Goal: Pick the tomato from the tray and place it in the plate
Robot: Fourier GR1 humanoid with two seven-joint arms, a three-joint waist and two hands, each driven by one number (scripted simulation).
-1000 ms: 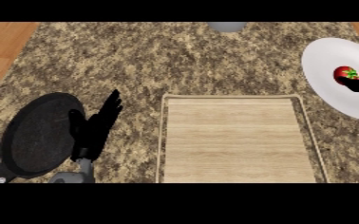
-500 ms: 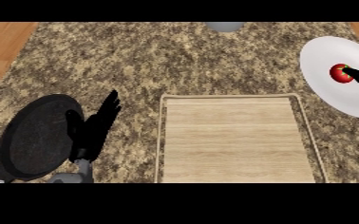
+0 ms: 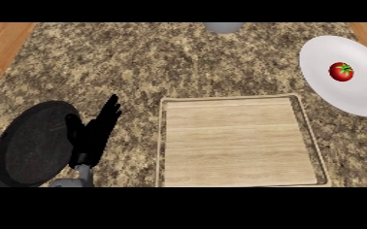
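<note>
A red tomato (image 3: pixel 341 71) with a green stem lies on the white plate (image 3: pixel 323 85) at the right edge of the counter. The wooden tray (image 3: pixel 237 143) sits in the lower middle with nothing on it. My left hand (image 3: pixel 95 132) rests open at the lower left, fingers pointing up, between the tray and a black pan. It touches neither the tray nor the tomato. My right hand does not show anywhere in the head view.
A round black pan (image 3: pixel 36 145) lies at the lower left beside my left hand. A grey object (image 3: pixel 223 26) pokes in at the counter's far edge. Wooden strips (image 3: pixel 13 36) border the speckled granite counter at the upper corners.
The tomato has rolled a little on the plate, its green stem now facing up. The view has shifted slightly. The left hand has stayed where it was.
</note>
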